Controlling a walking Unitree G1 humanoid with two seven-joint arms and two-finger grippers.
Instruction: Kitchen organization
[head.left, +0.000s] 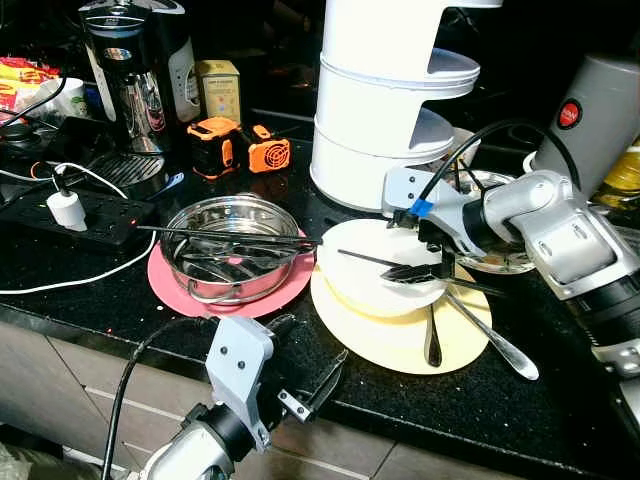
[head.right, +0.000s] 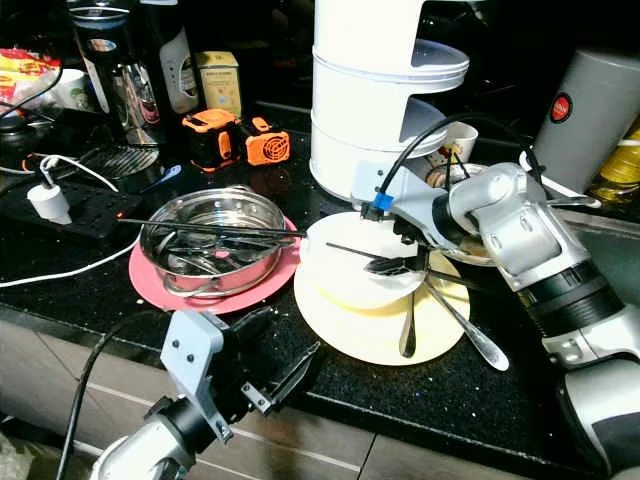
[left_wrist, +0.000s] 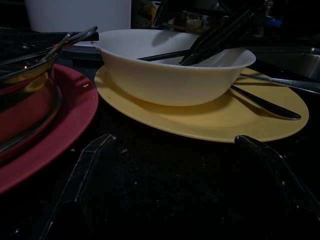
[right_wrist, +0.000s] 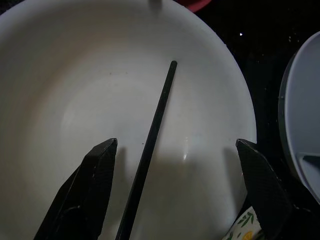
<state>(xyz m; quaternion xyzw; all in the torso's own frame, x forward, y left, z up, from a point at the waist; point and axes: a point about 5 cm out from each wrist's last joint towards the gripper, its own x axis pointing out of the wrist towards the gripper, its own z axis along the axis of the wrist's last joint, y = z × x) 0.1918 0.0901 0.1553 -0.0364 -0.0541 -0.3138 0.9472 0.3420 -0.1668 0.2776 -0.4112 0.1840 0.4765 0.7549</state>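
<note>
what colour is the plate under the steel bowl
Pink-red plate under the steel bowl; clearest in the left eye view.

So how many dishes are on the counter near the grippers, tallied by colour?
Pink plate: 1
Yellow plate: 1
White bowl: 1
Steel bowl: 1
Patterned dish: 1
Total: at least 5

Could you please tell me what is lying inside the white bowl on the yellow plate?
A single black chopstick lies in the white bowl, between the right gripper's open fingers. The bowl covers the yellow plate's middle.
</note>
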